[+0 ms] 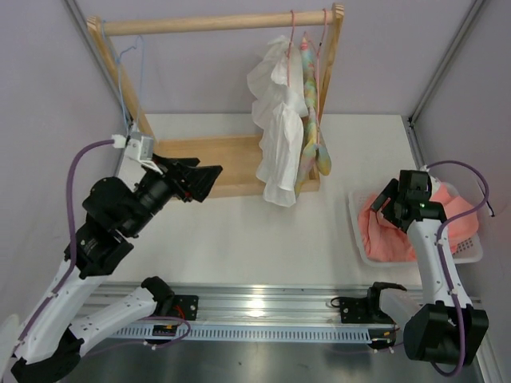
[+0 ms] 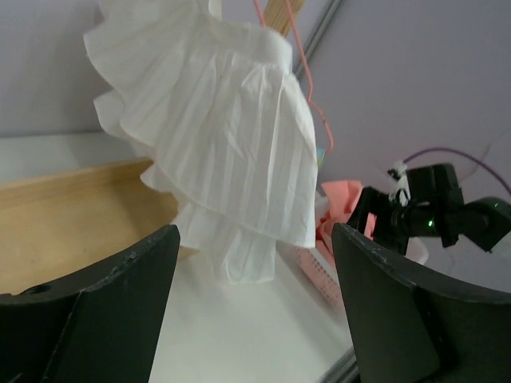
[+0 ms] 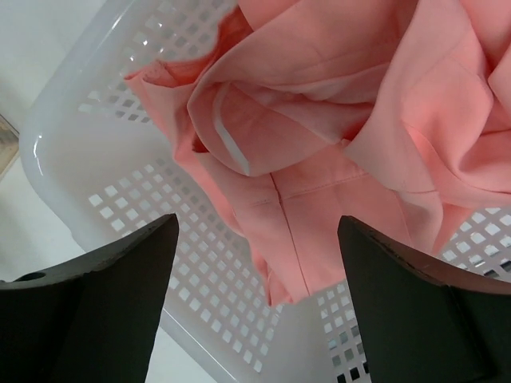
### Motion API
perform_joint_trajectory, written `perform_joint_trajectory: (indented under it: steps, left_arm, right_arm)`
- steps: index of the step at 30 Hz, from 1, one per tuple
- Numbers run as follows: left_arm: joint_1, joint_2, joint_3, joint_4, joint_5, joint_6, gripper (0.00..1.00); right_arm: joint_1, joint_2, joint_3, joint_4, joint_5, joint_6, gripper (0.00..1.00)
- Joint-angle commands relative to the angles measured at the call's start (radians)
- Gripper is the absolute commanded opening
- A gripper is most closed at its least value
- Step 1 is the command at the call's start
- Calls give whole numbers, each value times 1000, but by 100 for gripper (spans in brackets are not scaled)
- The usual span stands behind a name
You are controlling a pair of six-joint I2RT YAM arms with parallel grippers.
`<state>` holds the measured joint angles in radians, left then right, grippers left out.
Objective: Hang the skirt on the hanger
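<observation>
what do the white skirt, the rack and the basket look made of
Skirt: thin matte fabric, probably light cotton; fine pleats, soft ruffles.
Rack: pale wood, seemingly unvarnished; dull, even tone.
Basket: glossy white plastic; moulded grid of square holes.

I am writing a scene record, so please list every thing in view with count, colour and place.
rack: 1, light wood, back of the table
skirt: 1, white, hanging from the rack's rail
pink hanger: 2, pink, hooked on the rail above the skirt and the floral garment
floral garment: 1, pastel, hanging right of the skirt
blue hanger: 1, light blue, left end of the rail
basket: 1, white, right side of the table
cloth: 1, salmon pink, in the basket
table: 1, white, under everything
left gripper: 1, black, open, facing the skirt
right gripper: 1, black, open, above the cloth
</observation>
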<state>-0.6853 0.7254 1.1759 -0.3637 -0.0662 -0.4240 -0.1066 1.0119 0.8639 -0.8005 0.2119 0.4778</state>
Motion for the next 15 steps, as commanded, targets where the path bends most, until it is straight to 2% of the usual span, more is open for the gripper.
perform_joint_trajectory:
  steps: [1, 3, 7, 15]
  left_arm:
    - [-3, -15, -58, -29, 40, -30, 82]
    - [-3, -23, -70, -38, 43, -25, 82]
    - [-3, -32, -85, -49, 42, 0, 83]
    - [-3, -24, -71, -93, 36, 34, 82]
  right_arm:
    - [2, 28, 3, 72, -14, 47, 86]
    - [19, 8, -6, 98, -19, 53, 86]
    - [48, -111, -28, 150, -45, 51, 93]
    - [68, -148, 7, 164, -39, 48, 98]
